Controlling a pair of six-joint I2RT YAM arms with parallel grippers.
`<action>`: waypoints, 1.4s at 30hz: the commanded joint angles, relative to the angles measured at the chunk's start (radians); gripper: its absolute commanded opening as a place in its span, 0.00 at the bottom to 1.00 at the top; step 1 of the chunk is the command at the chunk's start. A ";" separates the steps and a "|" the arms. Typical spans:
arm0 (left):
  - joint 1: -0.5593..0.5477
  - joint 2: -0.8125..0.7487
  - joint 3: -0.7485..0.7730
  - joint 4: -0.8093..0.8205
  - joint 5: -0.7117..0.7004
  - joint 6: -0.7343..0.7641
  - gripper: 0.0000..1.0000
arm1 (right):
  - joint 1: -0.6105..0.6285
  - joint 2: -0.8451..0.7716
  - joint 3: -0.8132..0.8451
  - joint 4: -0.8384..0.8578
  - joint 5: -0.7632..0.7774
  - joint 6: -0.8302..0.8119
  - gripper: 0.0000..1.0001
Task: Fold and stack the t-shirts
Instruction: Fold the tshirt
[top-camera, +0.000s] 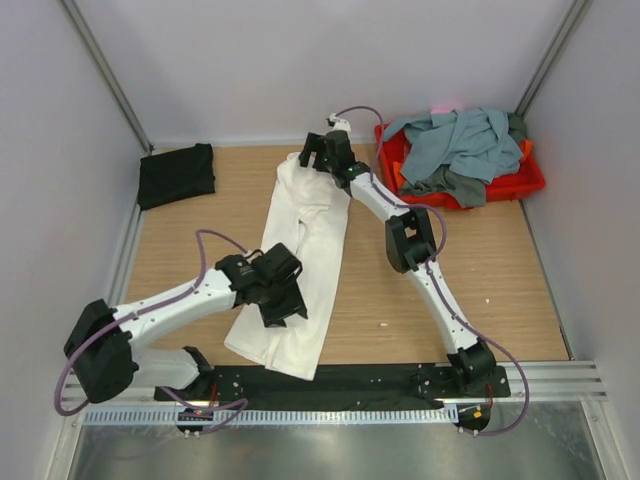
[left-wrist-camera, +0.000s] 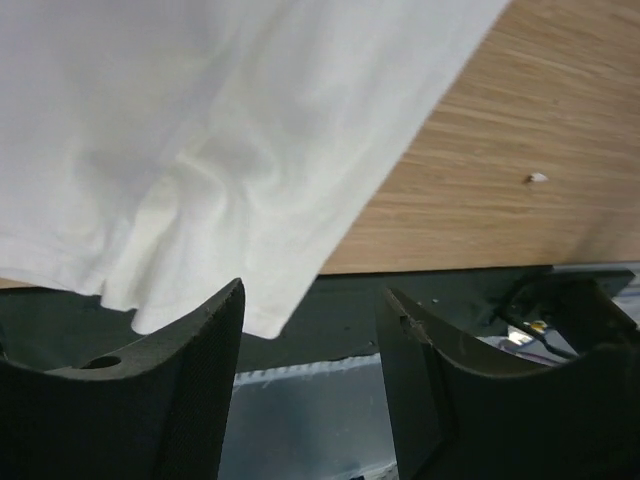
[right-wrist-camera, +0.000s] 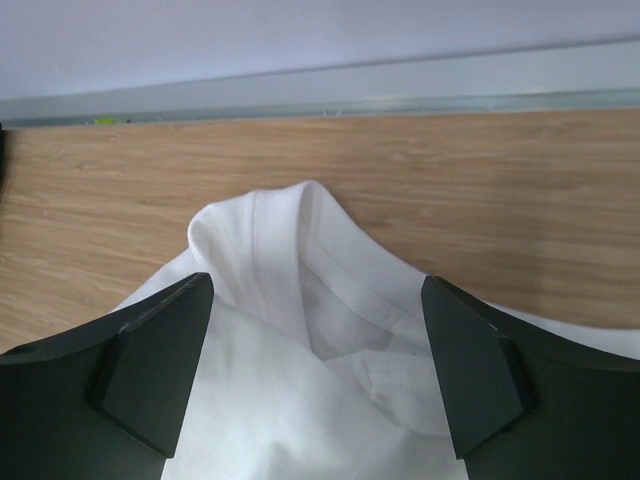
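A white t-shirt (top-camera: 300, 250) lies folded into a long strip down the middle of the table. My left gripper (top-camera: 283, 310) is open just above its lower part; in the left wrist view the shirt's hem (left-wrist-camera: 200, 200) hangs over the table's front edge beyond my empty fingers (left-wrist-camera: 190, 380). My right gripper (top-camera: 312, 157) is open over the shirt's collar end at the back; the collar (right-wrist-camera: 310, 270) lies between its fingers (right-wrist-camera: 150, 370). A folded black t-shirt (top-camera: 176, 174) lies at the back left. Grey-blue (top-camera: 455, 140) and dark grey (top-camera: 460, 185) shirts sit heaped in the red tray.
The red plastic tray (top-camera: 520, 185) stands at the back right corner. Walls close in the table at the back and sides. A black base rail (top-camera: 350, 380) runs along the front edge. A small white speck (left-wrist-camera: 537, 178) lies on the wood.
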 joint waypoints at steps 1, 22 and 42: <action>-0.041 -0.121 0.113 -0.121 -0.088 -0.061 0.57 | -0.010 -0.035 0.067 0.191 0.048 -0.059 0.93; 0.100 0.012 0.175 -0.074 -0.450 0.305 0.62 | 0.053 -0.724 -0.685 -0.405 -0.070 -0.060 0.56; 0.139 0.122 -0.147 0.123 -0.082 0.099 0.58 | 0.153 -0.204 -0.254 -0.675 0.094 -0.055 0.61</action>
